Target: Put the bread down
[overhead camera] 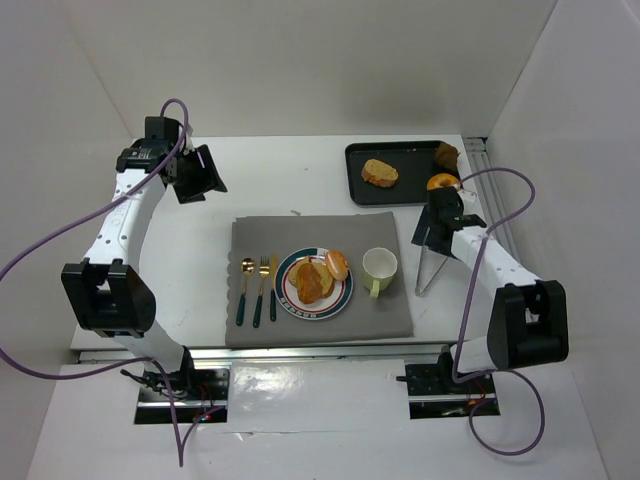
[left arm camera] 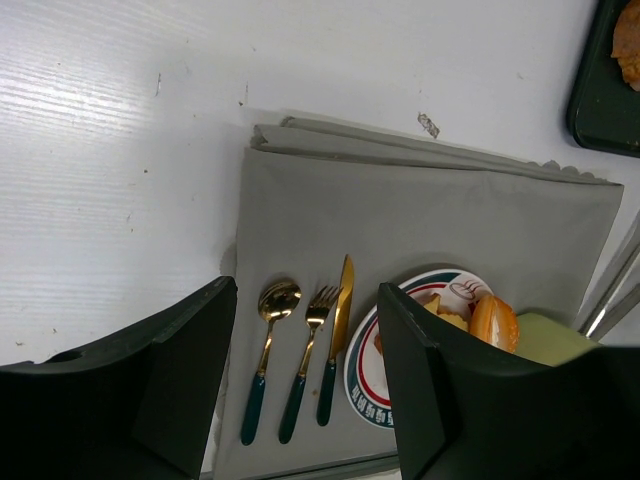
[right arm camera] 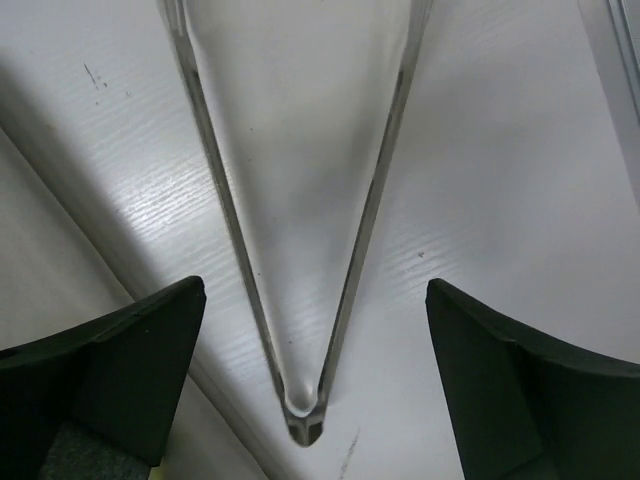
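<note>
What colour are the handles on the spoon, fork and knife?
Dark teal handles with gold tops. The left wrist view shows them best.

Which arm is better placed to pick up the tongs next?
Right. The right tool, open, hangs directly over the tongs near the tray; the left tool sits far across the table.
</note>
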